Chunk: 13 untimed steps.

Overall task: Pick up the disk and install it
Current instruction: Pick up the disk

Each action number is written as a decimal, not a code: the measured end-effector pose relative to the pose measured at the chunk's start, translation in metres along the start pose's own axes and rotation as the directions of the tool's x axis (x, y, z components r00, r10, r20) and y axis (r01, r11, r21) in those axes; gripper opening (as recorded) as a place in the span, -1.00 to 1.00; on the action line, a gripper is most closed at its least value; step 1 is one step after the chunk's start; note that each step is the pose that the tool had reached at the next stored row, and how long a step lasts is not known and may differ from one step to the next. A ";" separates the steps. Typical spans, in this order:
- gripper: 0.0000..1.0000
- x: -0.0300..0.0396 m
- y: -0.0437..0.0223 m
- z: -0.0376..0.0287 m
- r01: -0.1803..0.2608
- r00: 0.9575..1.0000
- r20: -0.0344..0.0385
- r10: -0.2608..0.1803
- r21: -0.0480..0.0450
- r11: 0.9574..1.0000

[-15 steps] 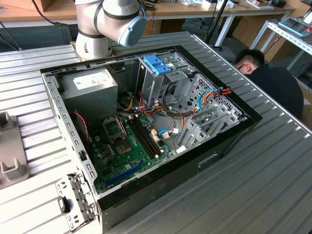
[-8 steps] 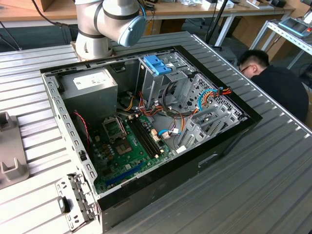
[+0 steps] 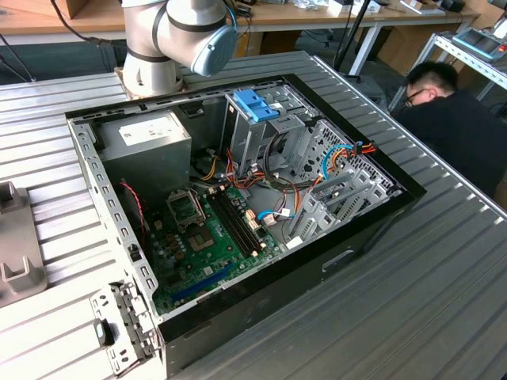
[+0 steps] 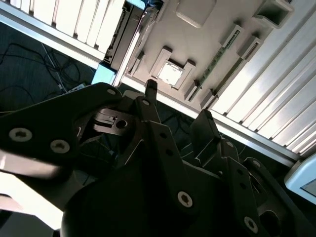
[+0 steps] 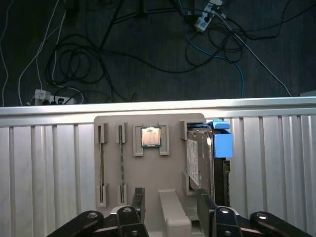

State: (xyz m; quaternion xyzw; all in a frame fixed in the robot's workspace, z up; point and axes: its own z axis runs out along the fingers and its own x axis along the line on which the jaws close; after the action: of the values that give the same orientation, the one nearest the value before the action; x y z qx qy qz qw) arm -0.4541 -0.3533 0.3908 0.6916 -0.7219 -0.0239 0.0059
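Observation:
The disk (image 5: 200, 165), a grey metal drive in a light blue carrier, stands on edge in a slot at one side of a grey parts tray (image 5: 148, 177). My gripper (image 5: 171, 205) hovers above the tray, short of the disk and off to its side. Its two black fingers (image 5: 138, 200) are spread with nothing between them. In the second wrist view the gripper (image 4: 177, 101) points toward the same tray (image 4: 207, 34), and the disk (image 4: 123, 34) sits at the tray's edge with its blue carrier corner showing. The open computer case (image 3: 238, 198) lies on the table in the exterior view.
A processor chip (image 5: 149, 137) sits in a tray pocket beside two thin strips in slots. The case's metal drive cage carries a fixed blue latch (image 3: 257, 104). A person (image 3: 455, 119) bends down at the exterior view's right. Cables (image 5: 148, 49) lie on the floor beyond the table edge.

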 end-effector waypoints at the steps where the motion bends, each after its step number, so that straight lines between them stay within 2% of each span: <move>1: 0.08 -0.0010 0.0000 0.0003 0.000 1.000 0.000 0.000 0.000 1.000; 13: 0.08 -0.0188 0.0005 0.0068 0.000 1.000 0.000 0.000 0.000 1.000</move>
State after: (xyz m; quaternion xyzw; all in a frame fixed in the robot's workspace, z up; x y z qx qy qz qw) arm -0.4541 -0.3343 0.3845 0.6916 -0.7219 -0.0239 0.0059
